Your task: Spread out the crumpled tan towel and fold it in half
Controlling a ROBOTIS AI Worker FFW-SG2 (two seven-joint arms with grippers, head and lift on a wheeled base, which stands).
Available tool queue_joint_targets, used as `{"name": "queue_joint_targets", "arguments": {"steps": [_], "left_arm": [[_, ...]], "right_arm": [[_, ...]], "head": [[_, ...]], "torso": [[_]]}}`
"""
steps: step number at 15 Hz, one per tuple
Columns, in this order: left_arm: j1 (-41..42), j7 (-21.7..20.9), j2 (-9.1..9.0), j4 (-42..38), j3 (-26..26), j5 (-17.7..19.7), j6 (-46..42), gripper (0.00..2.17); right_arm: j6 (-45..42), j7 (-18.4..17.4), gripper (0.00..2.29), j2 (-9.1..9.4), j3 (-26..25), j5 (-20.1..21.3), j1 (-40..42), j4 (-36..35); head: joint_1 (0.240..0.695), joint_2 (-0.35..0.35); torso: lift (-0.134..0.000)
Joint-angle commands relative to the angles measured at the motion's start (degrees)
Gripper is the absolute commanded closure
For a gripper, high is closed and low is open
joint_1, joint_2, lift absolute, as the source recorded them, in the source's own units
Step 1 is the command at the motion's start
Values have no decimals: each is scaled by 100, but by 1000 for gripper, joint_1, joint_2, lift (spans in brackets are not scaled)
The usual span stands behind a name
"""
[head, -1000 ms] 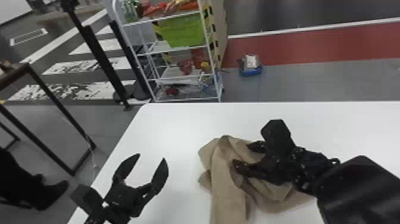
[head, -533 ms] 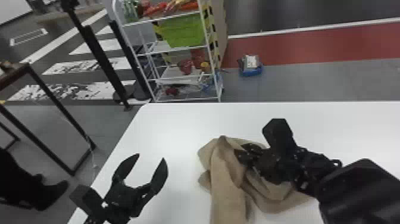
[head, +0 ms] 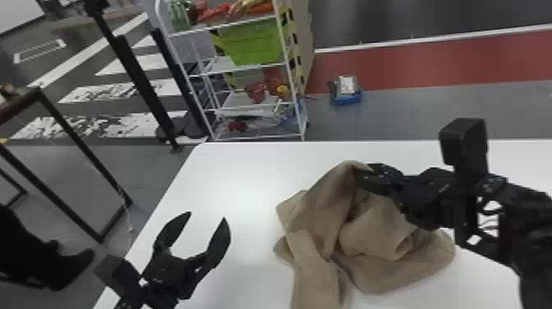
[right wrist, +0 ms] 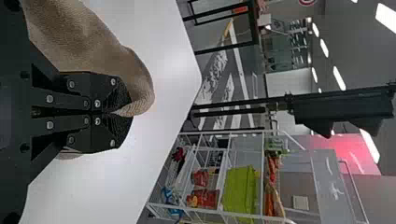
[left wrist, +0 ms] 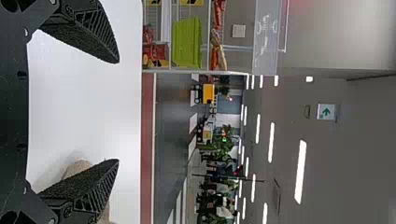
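Observation:
The tan towel (head: 369,234) lies crumpled on the white table, one part raised toward my right gripper (head: 365,174). In the right wrist view my right gripper (right wrist: 114,113) is shut on a pinched fold of the towel (right wrist: 84,37). My left gripper (head: 207,224) stands open to the left of the towel, apart from it. Seen from its own wrist, the left gripper (left wrist: 116,111) has nothing between its fingers, and a bit of towel (left wrist: 77,168) shows behind one finger.
The white table (head: 246,172) has its far edge beyond the towel and its left edge beside my left gripper. A white shelf rack (head: 254,135) with a green bin (head: 256,43) stands behind it. A blue box (head: 346,96) sits on the floor.
My right gripper has shut on the towel and risen somewhat, pulling a fold up toward the far edge. The left arm has stayed still.

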Motion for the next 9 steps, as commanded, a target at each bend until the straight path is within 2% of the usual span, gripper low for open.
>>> {"name": "queue_joint_targets", "arguments": {"steps": [1,2,3,4,6,7,9], "left_arm": [[-27,0,-15,4,-15,6,0,137],[-27,0,-15,4,-15,6,0,137],[-27,0,-15,4,-15,14,0,137],[-27,0,-15,4,-6,14,0,137],[-44,0,-15,31,3,23,0,137],[-71,0,-15,57,3,32,0,137],[-106,0,-15,92,-32,32,0,137]], "right_arm": [[943,225,1534,23,-577,-447,270,-1054],[1294,383,1534,23,-823,-720,375,-1326],[1628,594,1534,-220,-1043,-869,525,-1598],[1927,911,1534,-607,-1316,-984,692,-1862],[2454,1253,1534,-1064,-2230,-1432,990,-2275],[2525,1429,1534,-1108,-2695,-1555,1087,-2433],[2841,1447,1534,-1099,-3372,-1819,1113,-2574]], "head": [[695,350],[695,350],[695,350],[695,350],[695,350],[695,350],[695,328]], "torso": [[-124],[-124],[-124],[-124],[-124],[-124],[-124]]}}
